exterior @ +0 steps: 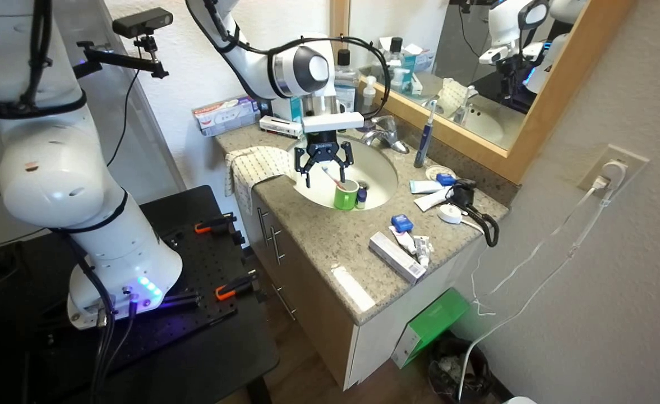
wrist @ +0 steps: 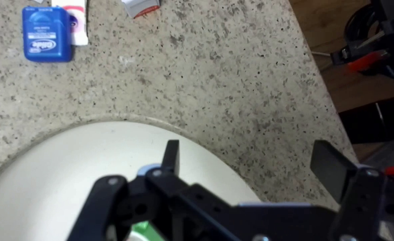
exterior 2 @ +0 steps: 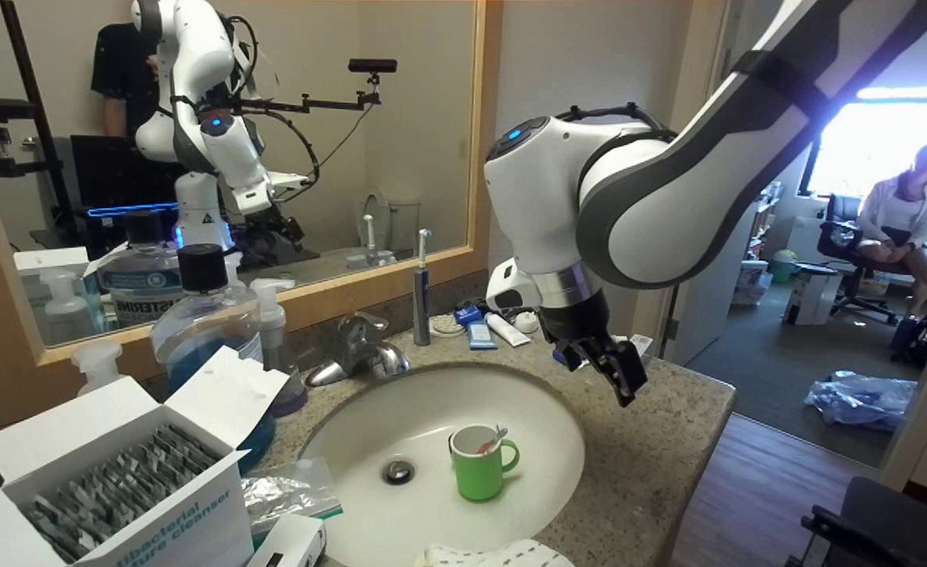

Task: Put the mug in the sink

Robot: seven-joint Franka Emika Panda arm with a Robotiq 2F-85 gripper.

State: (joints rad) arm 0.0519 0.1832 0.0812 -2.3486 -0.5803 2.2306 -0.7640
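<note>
The green mug stands upright inside the white sink, with a toothbrush-like stick leaning in it. In an exterior view the mug sits on the bowl to the right of the drain, handle to the right. My gripper is open and empty, raised above the counter and sink edge, apart from the mug. It also shows in an exterior view. In the wrist view the open fingers straddle the sink rim; only a corner of the mug shows, mostly hidden behind the gripper.
A small blue bottle is beside the mug. The faucet and an upright electric toothbrush stand behind the sink. A patterned cloth drapes over the counter edge. A floss box and tubes lie on the counter. An open box stands nearby.
</note>
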